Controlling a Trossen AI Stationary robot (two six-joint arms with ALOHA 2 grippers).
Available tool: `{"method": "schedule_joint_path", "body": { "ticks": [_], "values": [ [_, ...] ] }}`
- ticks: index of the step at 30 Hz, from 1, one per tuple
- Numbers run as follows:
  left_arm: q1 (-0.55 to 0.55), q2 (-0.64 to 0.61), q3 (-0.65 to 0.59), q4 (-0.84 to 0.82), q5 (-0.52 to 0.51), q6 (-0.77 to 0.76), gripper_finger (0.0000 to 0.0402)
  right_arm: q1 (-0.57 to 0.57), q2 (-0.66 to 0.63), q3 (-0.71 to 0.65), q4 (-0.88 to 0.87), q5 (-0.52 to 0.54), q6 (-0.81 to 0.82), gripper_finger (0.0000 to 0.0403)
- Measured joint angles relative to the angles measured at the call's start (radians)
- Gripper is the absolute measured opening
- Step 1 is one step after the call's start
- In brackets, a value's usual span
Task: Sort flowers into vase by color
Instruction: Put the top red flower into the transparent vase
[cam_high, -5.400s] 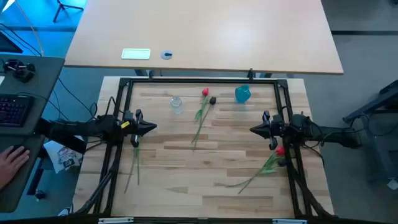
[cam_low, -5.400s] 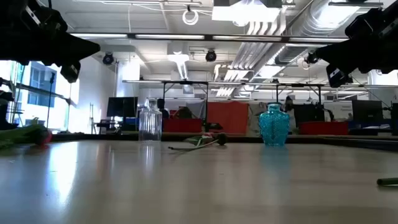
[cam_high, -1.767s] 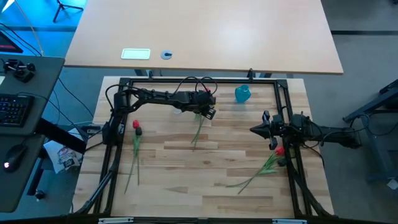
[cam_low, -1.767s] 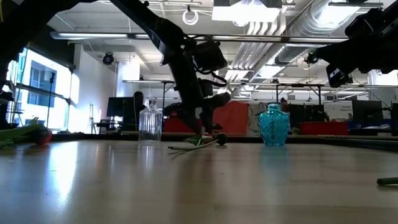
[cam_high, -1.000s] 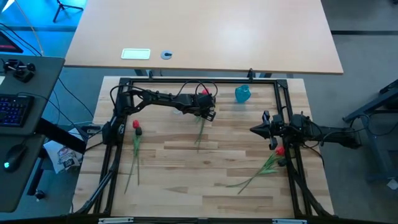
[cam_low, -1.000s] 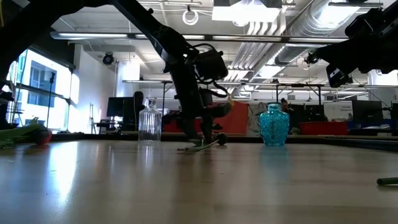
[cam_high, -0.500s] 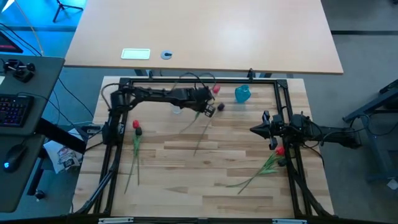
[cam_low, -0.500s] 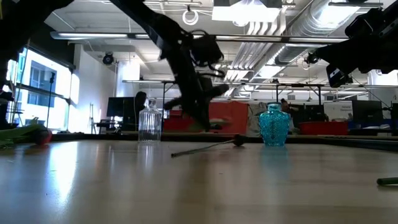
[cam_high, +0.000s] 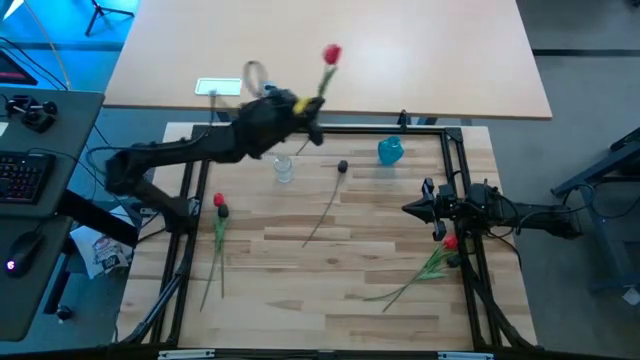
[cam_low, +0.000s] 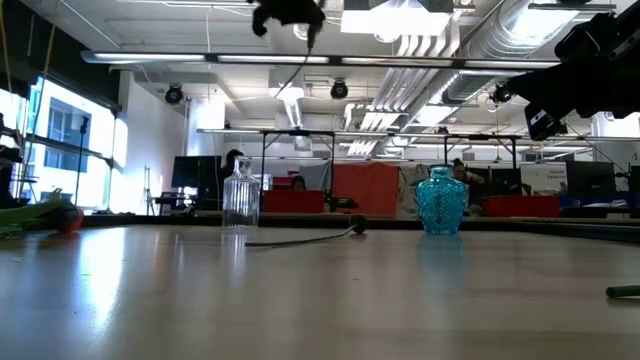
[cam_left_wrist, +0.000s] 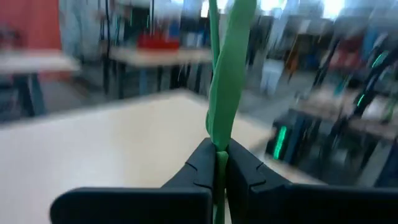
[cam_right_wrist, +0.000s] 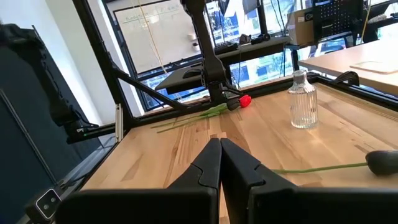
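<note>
My left gripper (cam_high: 313, 120) is raised high over the table's far edge, shut on a red flower (cam_high: 331, 54), whose head stands above the fingers. A black flower (cam_high: 341, 166) lies flat on the table between the clear glass vase (cam_high: 284, 168) and the blue vase (cam_high: 390, 151). Two more flowers (cam_high: 218, 204) lie near the left edge. Others (cam_high: 447, 243) lie by the right edge. My right gripper (cam_high: 408, 209) waits shut and level at the right side, touching nothing. My left gripper pinches the red flower's green stem (cam_left_wrist: 217, 163), with a leaf (cam_left_wrist: 225, 81) rising just above the hold, between its two fingers (cam_left_wrist: 199, 163). The fingers point level and lie across the stem. The flower is upright and clear of the table, its thin lower stem (cam_low: 296, 68) hanging below.
A black frame (cam_high: 320, 129) rims the wooden table. Beyond it stands a pale desk (cam_high: 400, 60) with a white card (cam_high: 218, 87). The open stretch of wood lies in the table's middle and near part.
My left gripper has shut on the red flower's stem by the clear vase, then risen steeply toward the far edge and tipped from pointing down to level. The red flower is lifted clear and now upright. The black flower has stayed lying on the table.
</note>
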Motion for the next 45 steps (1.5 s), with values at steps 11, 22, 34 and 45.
{"method": "schedule_joint_path", "body": {
  "ticks": [11,22,34,45],
  "values": [
    [0.132,-0.277,-0.544,0.442,-0.002,-0.163,0.0000,0.000,0.000,0.000,0.000,0.000,0.000,0.0000],
    [0.241,-0.241,-0.652,0.554,0.086,-0.228,0.0000,0.000,0.000,0.000,0.000,0.000,0.000,0.0000],
    [0.272,-0.113,-0.651,0.728,0.158,-0.277,0.0000,0.000,0.000,0.000,0.000,0.000,0.000,0.0000],
    [0.271,-0.234,-0.651,0.699,0.221,-0.158,0.0000,0.000,0.000,0.000,0.000,0.000,0.000,0.0000]
  ]
}}
